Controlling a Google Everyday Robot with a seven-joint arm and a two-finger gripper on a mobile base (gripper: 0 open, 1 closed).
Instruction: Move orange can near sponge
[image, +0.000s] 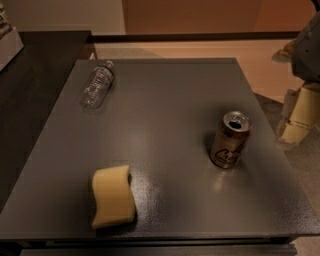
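The orange can (230, 140) stands upright on the right part of the grey table (170, 100); it is orange-tan with dark cursive lettering and an opened silver top. The sponge (112, 196), a pale yellow foam block with wavy sides, lies flat near the table's front left edge, well apart from the can. My gripper (296, 120) hangs at the right edge of the view, beyond the table's right edge and to the right of the can, not touching it. It holds nothing that I can see.
A clear plastic water bottle (98, 83) lies on its side at the table's back left. A dark counter (35, 75) adjoins the table on the left. Tan floor lies behind and to the right.
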